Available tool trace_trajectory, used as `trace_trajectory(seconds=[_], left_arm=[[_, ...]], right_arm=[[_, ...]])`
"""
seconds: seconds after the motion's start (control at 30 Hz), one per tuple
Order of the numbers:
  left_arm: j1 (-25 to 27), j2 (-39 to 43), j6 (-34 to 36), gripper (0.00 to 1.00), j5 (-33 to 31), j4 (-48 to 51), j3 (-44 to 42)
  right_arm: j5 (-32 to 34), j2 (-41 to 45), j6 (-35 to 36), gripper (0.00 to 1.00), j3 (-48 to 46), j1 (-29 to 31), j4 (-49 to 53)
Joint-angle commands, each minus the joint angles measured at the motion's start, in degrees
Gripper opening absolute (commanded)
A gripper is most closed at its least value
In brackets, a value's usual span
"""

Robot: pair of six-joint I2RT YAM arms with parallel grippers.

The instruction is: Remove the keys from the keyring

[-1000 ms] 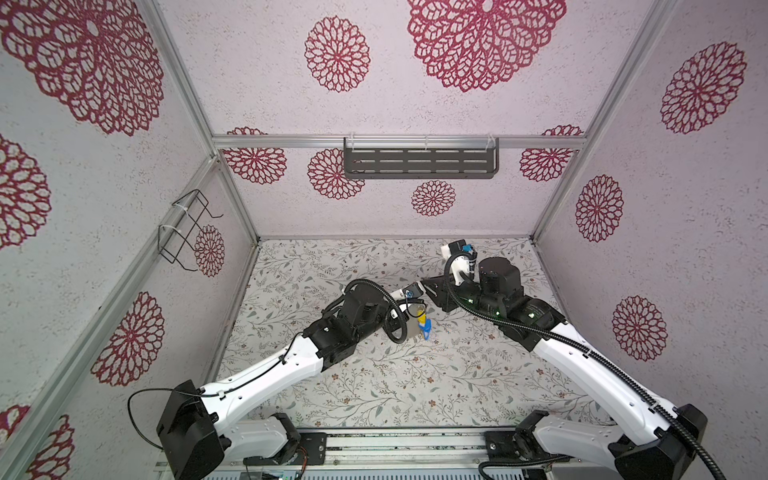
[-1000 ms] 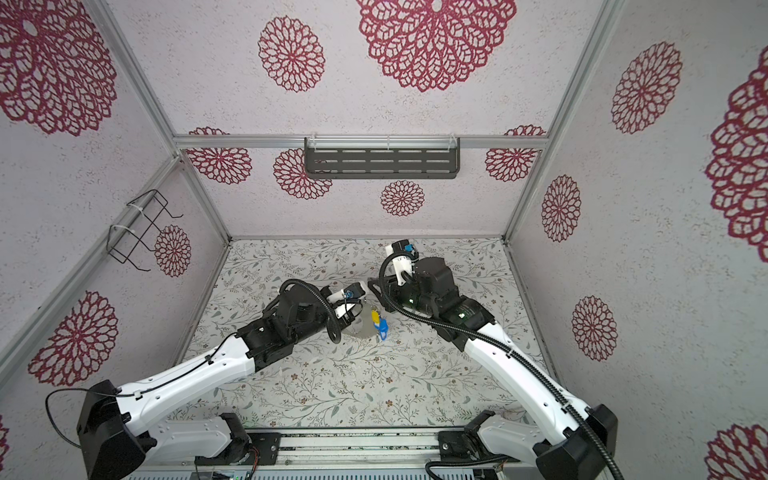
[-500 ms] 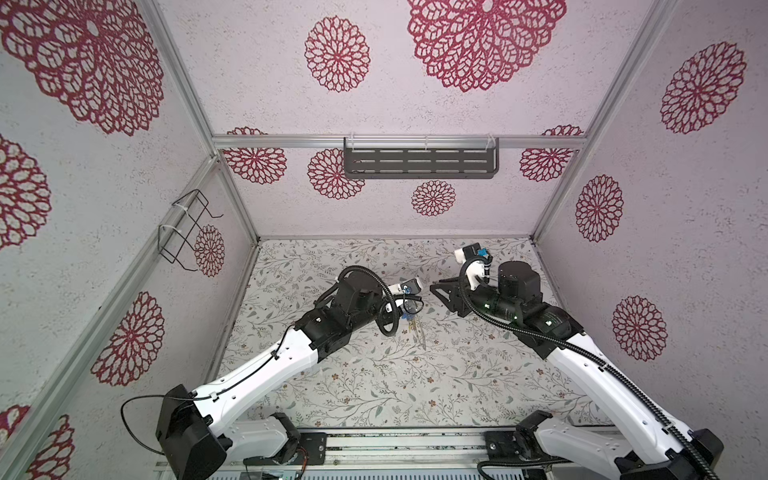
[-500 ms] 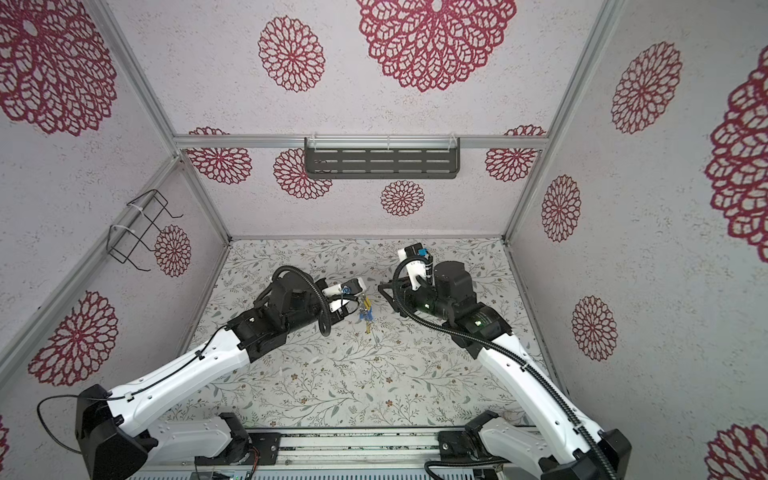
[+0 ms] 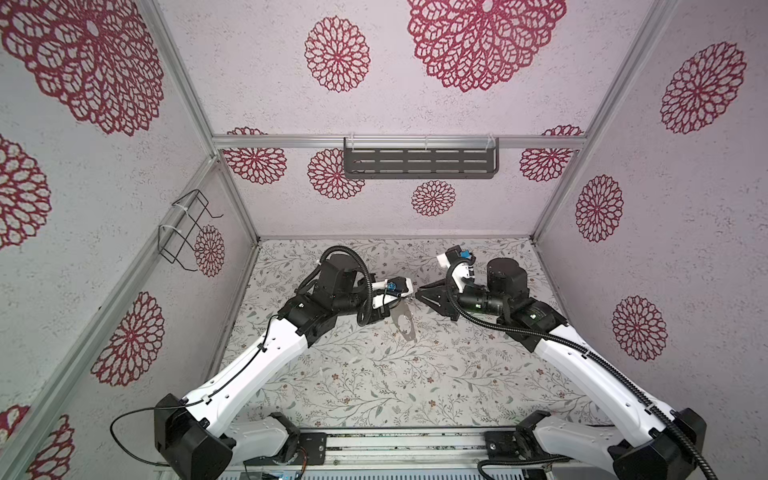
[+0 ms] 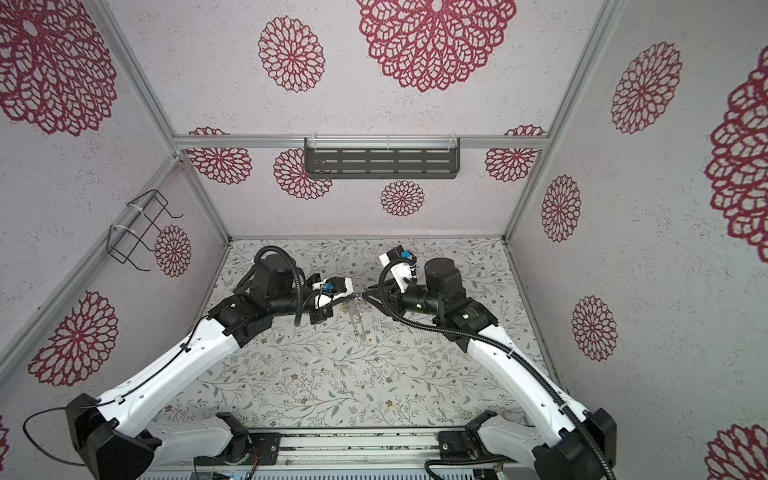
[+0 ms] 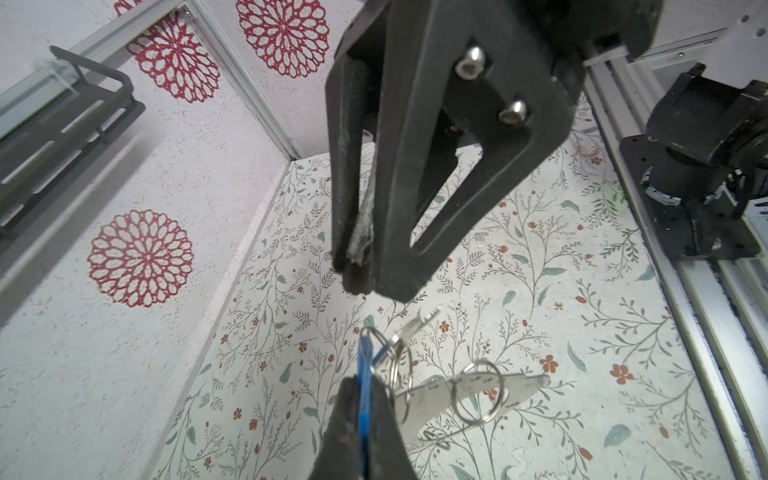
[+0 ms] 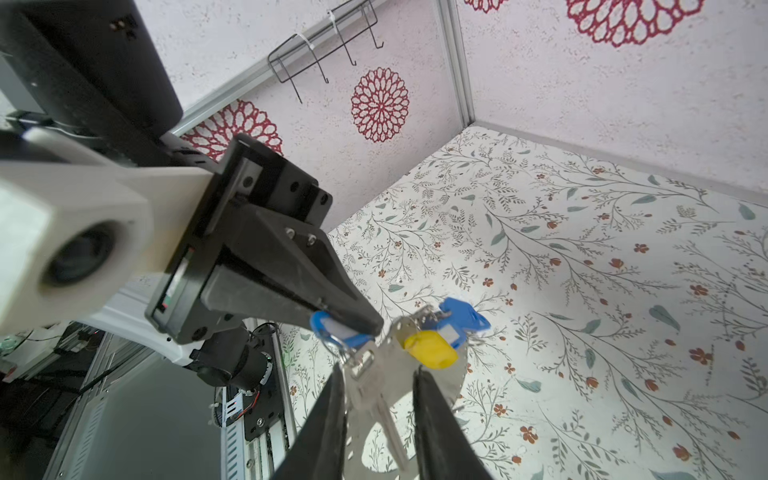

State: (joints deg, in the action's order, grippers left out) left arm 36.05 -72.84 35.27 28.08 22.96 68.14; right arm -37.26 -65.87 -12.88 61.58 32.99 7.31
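The keyring (image 5: 403,326) hangs above the middle of the table (image 5: 374,374) from a blue tag (image 8: 332,328) clamped in the left gripper (image 8: 359,328), seemingly presented for the right gripper (image 7: 363,282), just right, jaws slightly apart and empty.

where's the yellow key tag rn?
In the right wrist view the yellow tag hangs against the keyring, beside a free blue tag. It sits just past the left gripper and its clamped blue tag, between both arms.

Bright, even diffuse light, soft shadows; wrist cams fisheye-warped w/ right gripper (image 8: 379,372) blurry up close.
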Motion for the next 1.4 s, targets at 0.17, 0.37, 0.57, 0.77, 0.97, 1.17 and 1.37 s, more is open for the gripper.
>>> trace_trajectory(seconds=[0.17, 0.37, 0.57, 0.77, 0.97, 1.17, 1.37], left_arm=[[-0.3, -1.7, 0.7, 0.0, 5.0, 0.6, 2.0], [-0.4, -1.8, 0.6, 0.0, 5.1, 0.7, 2.0], [-0.6, -1.8, 0.7, 0.0, 5.6, 0.8, 2.1], [-0.7, -2.3, 0.7, 0.0, 5.6, 1.4, 2.3], [-0.7, -2.1, 0.4, 0.0, 5.6, 1.2, 2.3], [-0.7, -2.4, -0.1, 0.0, 6.2, 0.8, 2.7], [-0.7, -2.5, -4.1, 0.01, 4.6, -2.9, 2.1]], right_arm=[[-1.4, -1.8, 2.8, 0.32, 2.4, 2.3, -1.2], [-0.7, -3.0, 3.8, 0.31, 2.8, 3.4, 0.2], [0.4, -3.1, 4.2, 0.25, 2.3, 3.8, 0.7], [1.5, -2.6, 4.2, 0.07, 2.2, 4.1, 0.7], [2.9, -2.5, 4.3, 0.04, 2.1, 4.6, 1.1], [4.6, -2.7, 4.2, 0.02, 1.3, 5.5, 0.7], [7.5, -2.6, 3.2, 0.0, 0.9, 6.7, -0.5]])
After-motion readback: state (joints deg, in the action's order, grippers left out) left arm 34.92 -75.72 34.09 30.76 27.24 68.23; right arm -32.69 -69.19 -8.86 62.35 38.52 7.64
